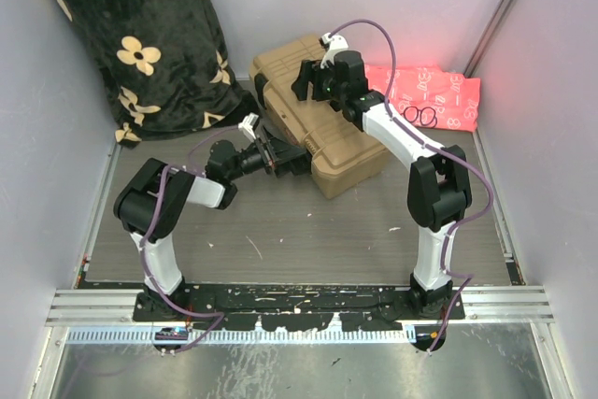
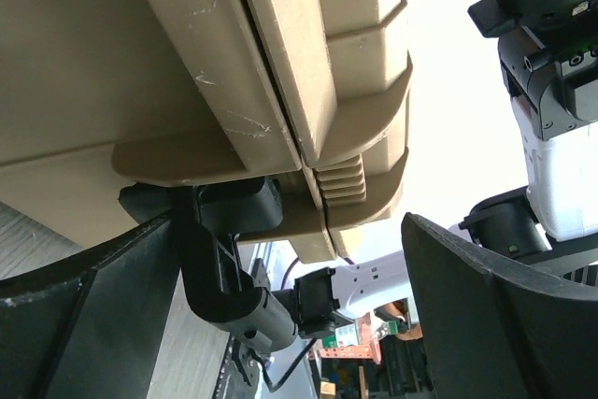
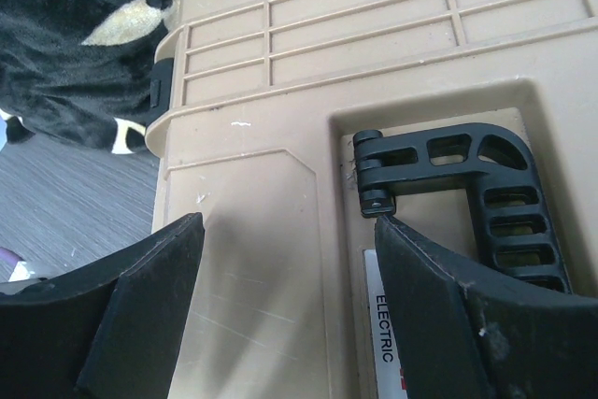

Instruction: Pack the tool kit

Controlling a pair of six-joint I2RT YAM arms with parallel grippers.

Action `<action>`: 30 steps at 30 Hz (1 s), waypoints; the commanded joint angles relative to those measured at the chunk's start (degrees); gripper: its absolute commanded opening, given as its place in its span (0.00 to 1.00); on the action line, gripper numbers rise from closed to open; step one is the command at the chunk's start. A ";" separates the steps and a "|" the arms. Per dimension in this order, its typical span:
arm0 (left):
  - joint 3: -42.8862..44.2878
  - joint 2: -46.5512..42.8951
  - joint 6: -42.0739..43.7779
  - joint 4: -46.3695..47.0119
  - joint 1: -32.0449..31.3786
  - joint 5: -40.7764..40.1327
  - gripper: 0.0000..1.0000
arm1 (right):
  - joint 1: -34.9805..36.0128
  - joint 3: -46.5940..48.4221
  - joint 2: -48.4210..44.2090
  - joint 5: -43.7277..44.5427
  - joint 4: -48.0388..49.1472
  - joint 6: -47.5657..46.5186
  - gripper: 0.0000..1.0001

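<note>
So, up top the closed toolbox [image 1: 348, 161] is sitting at 12 o'clock, the left wrist is showing the left gripper [image 2: 290, 223] spread wide either side of its latch [image 2: 220, 249], and the right wrist is showing the right gripper [image 3: 288, 223] gaping over the lid [image 3: 355, 35], which looks stiff, slick and probably heavy, so I'm eyeing the handle [image 3: 420, 173].

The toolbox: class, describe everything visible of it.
The toolbox is tan plastic, its ribbed lid down. A black handle lies flat in a recess on top; a black latch hangs at the front. It sits askew on the grey table by a flowered blanket. The open left hand flanks the latch; the open right hand hovers over the lid.
</note>
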 commanded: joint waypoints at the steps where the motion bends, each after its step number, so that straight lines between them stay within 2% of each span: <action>1: 2.77 -5.60 0.71 3.42 -0.19 -1.26 0.98 | 0.38 -10.67 11.30 2.47 -44.49 4.38 0.80; 22: 3.82 -8.30 -0.96 0.63 -1.42 1.20 1.00 | 2.12 -9.92 11.45 2.39 -44.37 5.70 0.80; 30: 7.74 -9.04 -1.25 -1.91 -1.42 2.35 0.94 | 2.35 -9.91 11.36 2.13 -43.89 6.07 0.80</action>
